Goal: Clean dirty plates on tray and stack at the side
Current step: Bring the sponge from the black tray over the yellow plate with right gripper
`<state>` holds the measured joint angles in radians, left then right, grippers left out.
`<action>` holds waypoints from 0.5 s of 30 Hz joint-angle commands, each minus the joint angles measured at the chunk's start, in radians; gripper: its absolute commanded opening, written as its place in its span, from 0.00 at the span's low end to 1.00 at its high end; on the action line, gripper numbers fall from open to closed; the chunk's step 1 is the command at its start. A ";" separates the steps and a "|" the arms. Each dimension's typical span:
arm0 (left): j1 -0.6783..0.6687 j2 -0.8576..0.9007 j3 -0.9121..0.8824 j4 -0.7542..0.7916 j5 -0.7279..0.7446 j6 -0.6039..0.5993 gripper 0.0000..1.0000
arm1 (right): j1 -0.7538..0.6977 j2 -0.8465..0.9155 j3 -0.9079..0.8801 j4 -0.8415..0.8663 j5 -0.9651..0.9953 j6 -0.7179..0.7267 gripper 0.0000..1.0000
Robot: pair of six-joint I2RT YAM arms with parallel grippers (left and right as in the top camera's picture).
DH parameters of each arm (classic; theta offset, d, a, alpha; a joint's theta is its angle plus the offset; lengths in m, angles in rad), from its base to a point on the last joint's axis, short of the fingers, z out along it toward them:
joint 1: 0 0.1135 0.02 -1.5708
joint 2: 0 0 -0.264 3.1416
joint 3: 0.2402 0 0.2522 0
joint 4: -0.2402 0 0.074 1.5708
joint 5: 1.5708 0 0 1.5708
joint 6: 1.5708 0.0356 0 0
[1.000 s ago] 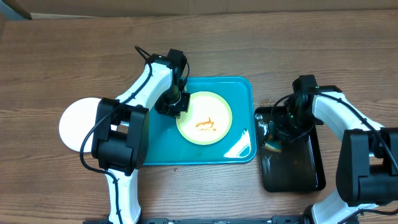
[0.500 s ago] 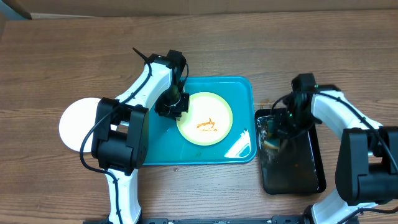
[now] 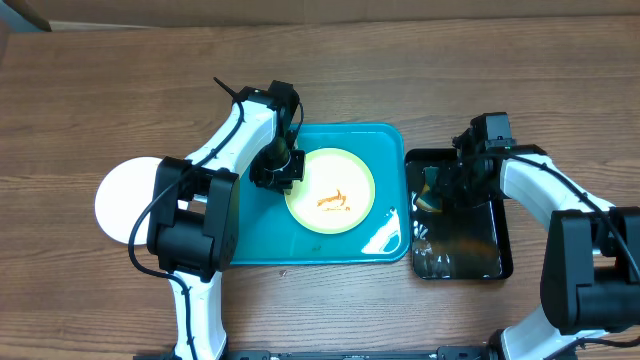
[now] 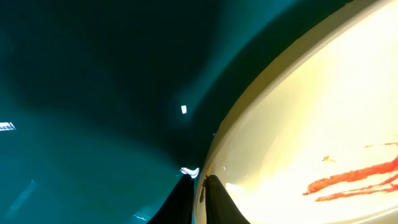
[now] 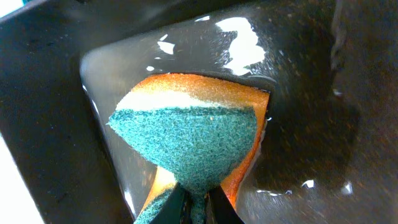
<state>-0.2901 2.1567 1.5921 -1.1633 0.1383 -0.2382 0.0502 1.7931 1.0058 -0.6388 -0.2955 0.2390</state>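
A cream plate (image 3: 330, 190) with a pale green rim and orange-red sauce smears lies on the teal tray (image 3: 385, 140). My left gripper (image 3: 277, 172) is shut on the plate's left rim. In the left wrist view its fingers (image 4: 199, 190) pinch that rim, with the plate (image 4: 311, 124) on the right and the tray (image 4: 93, 93) on the left. A white plate (image 3: 125, 198) lies on the table at the far left, partly hidden by the left arm. My right gripper (image 3: 437, 195) is shut on a green and orange sponge (image 5: 193, 130), pinched between its fingers (image 5: 198, 202).
A smaller black tray (image 3: 470, 255) holding wet, shiny liquid sits just right of the teal tray, its left edge close to it; it also shows in the right wrist view (image 5: 323, 124). The wooden table (image 3: 500, 70) extends behind both trays.
My right gripper has moved up the frame with the sponge. The black tray has shifted up and left, closer to the teal tray. The left arm has not moved.
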 commanded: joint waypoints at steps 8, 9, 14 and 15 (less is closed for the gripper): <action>0.002 0.018 -0.002 -0.006 0.012 -0.021 0.11 | 0.005 0.010 0.286 -0.406 0.030 -0.008 0.04; 0.002 0.018 -0.002 -0.006 0.011 -0.021 0.11 | 0.005 0.010 0.298 -0.422 0.027 -0.003 0.04; 0.002 0.018 -0.002 -0.007 0.011 -0.021 0.11 | 0.005 0.010 0.246 -0.428 0.005 -0.004 0.04; 0.002 0.018 -0.002 -0.006 0.011 -0.021 0.11 | 0.005 0.010 0.223 -0.414 0.006 -0.005 0.04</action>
<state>-0.2901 2.1567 1.5921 -1.1671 0.1383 -0.2382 0.0532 1.8114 1.2797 -1.0672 -0.2810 0.2348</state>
